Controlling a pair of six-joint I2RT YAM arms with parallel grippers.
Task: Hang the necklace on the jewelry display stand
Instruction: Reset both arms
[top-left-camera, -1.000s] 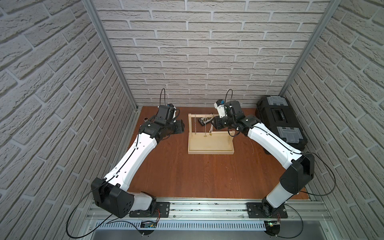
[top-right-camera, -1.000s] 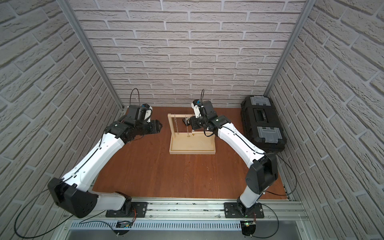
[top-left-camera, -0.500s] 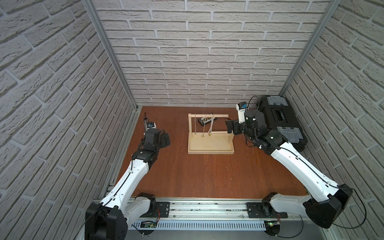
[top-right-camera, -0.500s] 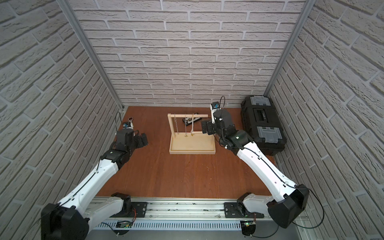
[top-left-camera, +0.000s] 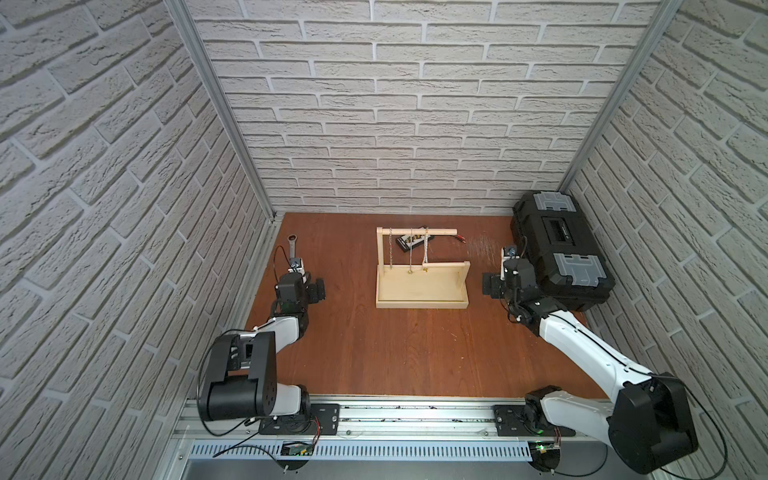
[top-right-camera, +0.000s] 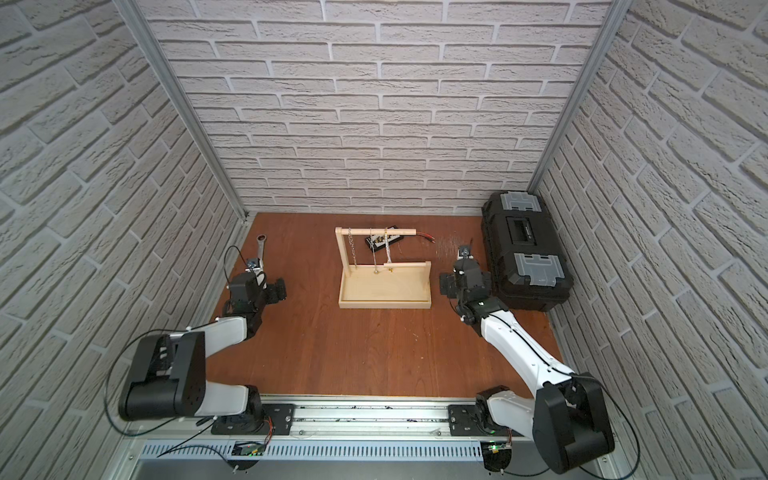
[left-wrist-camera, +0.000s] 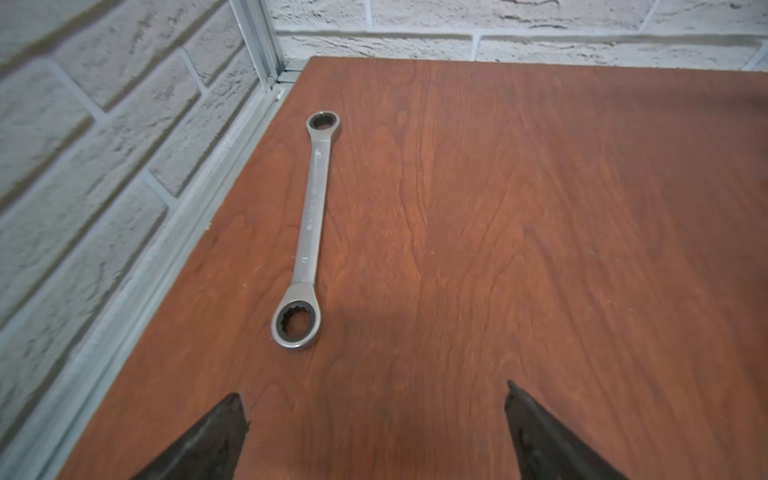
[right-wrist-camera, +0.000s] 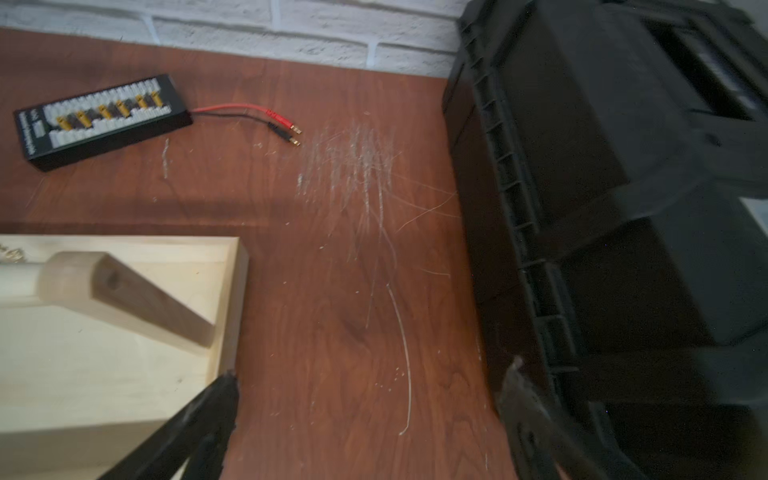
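Cropped and blurred
Right wrist view crops the pale wooden jewelry stand (right-wrist-camera: 233, 291); the black plastic toolbox (right-wrist-camera: 602, 166) is blurred.

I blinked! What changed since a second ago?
Both arms pulled back from the stand: left gripper to the left, right gripper toward the toolbox, both open and empty. Stand and toolbox stayed put; the chains swung a little.

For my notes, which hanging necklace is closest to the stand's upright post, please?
The thin chain beside the post; the other two hang farther along.
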